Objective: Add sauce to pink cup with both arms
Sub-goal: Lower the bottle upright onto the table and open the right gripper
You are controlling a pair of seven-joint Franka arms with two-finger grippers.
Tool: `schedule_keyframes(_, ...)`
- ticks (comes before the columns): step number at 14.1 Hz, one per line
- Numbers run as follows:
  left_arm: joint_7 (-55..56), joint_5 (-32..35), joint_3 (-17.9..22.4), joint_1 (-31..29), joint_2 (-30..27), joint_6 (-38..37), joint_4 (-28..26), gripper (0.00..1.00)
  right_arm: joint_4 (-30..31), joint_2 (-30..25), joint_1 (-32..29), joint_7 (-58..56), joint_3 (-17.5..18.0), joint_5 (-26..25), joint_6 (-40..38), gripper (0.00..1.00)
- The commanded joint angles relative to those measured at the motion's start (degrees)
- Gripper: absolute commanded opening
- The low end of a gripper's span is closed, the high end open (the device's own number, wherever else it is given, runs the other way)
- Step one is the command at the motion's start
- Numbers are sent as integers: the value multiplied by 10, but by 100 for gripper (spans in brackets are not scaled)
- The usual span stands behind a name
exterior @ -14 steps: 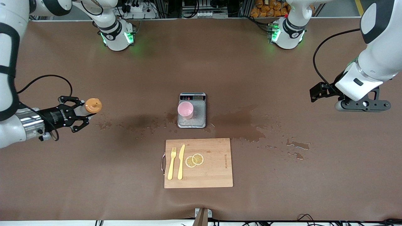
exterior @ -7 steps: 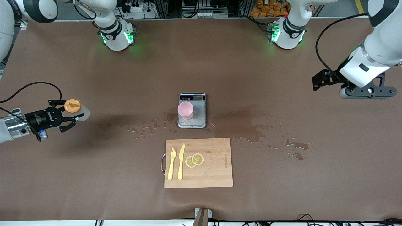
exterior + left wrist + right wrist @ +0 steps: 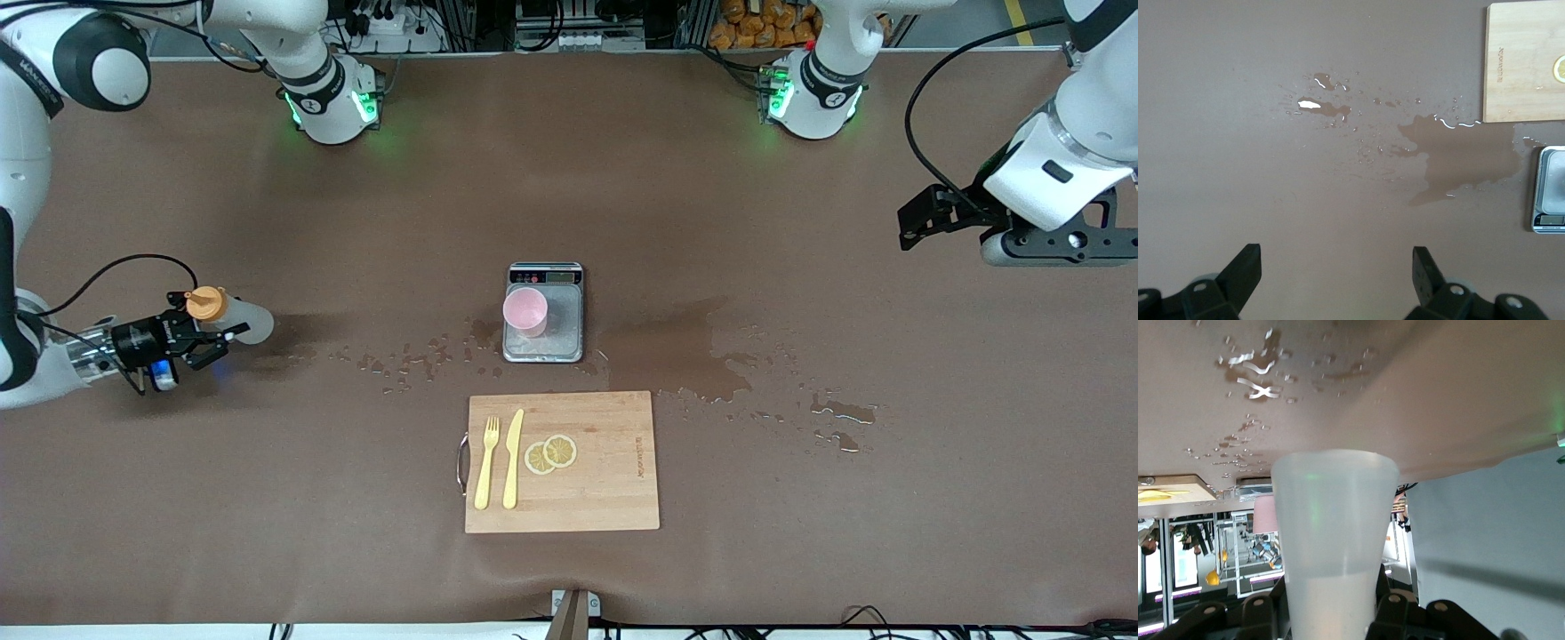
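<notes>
— Where is your right tool (image 3: 206, 331), and what is in it?

— At the left edge of the front frame, halfway down, low over the desk (image 3: 569, 196) at the right arm's end. I have it clamped on the sauce bottle (image 3: 233, 318); my right wrist view shows the bottle's body (image 3: 1333, 540) rising straight out from between the fingers.

— Why hold it out there?

— My guess is that I am setting it down, well apart from the pink cup (image 3: 524, 311), so it cannot knock anything.

— And the cup?

— At frame centre, standing on the scale (image 3: 560, 336), presumably so the added sauce can be weighed. Puddles (image 3: 685, 351) darken the desk beside it.

— How does the bottle look?

— Whitish and see-through, tapered, with an orange cap (image 3: 205, 303). It is held upright, cap up, base toward the desk.

— Your left tool (image 3: 1337, 283)?

— It waits at the upper right of the front frame, spread wide and empty, over bare desk.
</notes>
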State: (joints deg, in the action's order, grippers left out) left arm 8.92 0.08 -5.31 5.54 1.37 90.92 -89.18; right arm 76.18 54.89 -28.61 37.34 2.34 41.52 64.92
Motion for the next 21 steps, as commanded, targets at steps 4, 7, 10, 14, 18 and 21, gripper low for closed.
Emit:
schedule_keyframes(4, -22, -7, 4, 2, -23, -18, 1, 100, -6, 40, -29, -70, 6, -4, -3, 53)
schedule_keyframes(7, -12, -12, 2, 2, -27, -35, 1, 100, -6, 47, -33, -84, 5, -16, 0, 58)
schedule_keyframes(10, -11, -11, 5, 1, -23, -53, 18, 100, -6, 49, -32, -84, 5, -22, 6, 63)
schedule_keyframes(14, -19, -7, 7, 0, -23, -91, 20, 100, -9, 52, -30, -83, 6, -22, 8, 70)
schedule_keyframes(18, -20, -10, 15, -7, -20, -91, 30, 100, -47, 44, -27, -75, 6, -21, 4, 100)
schedule_keyframes(21, -13, -10, 14, -6, -21, -93, 28, 100, -81, 21, -32, -33, 5, -24, 0, 100)
